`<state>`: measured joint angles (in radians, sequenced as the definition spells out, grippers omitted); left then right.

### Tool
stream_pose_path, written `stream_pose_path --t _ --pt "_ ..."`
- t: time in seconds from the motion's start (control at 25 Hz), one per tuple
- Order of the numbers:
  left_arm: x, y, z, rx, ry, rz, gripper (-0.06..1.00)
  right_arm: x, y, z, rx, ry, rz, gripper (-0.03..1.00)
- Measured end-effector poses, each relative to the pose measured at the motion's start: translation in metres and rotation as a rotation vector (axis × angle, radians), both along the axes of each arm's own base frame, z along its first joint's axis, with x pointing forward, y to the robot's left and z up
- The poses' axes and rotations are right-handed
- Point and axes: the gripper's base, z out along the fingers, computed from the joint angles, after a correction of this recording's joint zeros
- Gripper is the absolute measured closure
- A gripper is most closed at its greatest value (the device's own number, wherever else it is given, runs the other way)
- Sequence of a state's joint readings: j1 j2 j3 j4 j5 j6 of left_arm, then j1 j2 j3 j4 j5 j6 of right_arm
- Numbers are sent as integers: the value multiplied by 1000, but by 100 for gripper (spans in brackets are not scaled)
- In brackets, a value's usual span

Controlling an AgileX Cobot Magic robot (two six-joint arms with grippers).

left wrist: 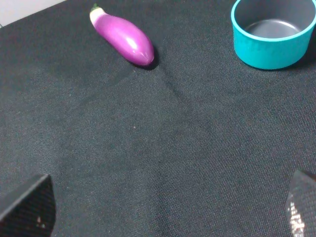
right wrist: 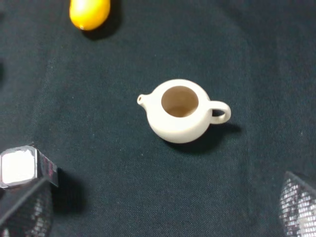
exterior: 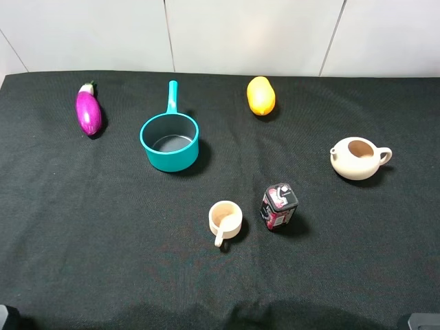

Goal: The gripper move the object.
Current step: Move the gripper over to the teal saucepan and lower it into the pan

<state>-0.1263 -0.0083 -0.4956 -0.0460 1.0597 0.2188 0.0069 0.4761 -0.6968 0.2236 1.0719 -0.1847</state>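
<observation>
The teal saucepan (exterior: 169, 143) stands upright on the black cloth, left of middle, with its long handle (exterior: 172, 95) pointing to the far wall. Its dark grey inside is empty. The left wrist view shows its bowl (left wrist: 272, 44) ahead of my left gripper (left wrist: 163, 212), well apart from it. The left fingertips (left wrist: 27, 207) stand wide apart with nothing between them. My right gripper (right wrist: 163, 207) is also open and empty, above the cloth near the beige teapot (right wrist: 180, 111). In the high view only dark corners of the arms (exterior: 7, 317) show at the near edge.
A purple eggplant (exterior: 88, 110) lies left of the pan. A yellow-orange fruit (exterior: 261, 95) sits at the far middle. The teapot (exterior: 359, 158) is at the right. A small beige cup (exterior: 225, 220) and a red-black box (exterior: 278, 206) stand near the middle front.
</observation>
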Motion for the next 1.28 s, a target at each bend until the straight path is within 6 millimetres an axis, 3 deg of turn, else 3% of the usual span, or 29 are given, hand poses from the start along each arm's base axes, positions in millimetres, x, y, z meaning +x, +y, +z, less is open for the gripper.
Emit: stream_pose_path --t 0.4,0.68,0.96,1.28 --pt "0 0 0 0 0 0 -5 45 9 10 -21 134 89 27" --pt "0 0 0 0 0 0 -5 86 28 15 -75 235 196 27" --pt "0 0 0 0 0 0 -5 131 61 15 -180 326 315 27" --pt "0 0 0 0 0 0 -5 167 107 15 -242 363 389 27"
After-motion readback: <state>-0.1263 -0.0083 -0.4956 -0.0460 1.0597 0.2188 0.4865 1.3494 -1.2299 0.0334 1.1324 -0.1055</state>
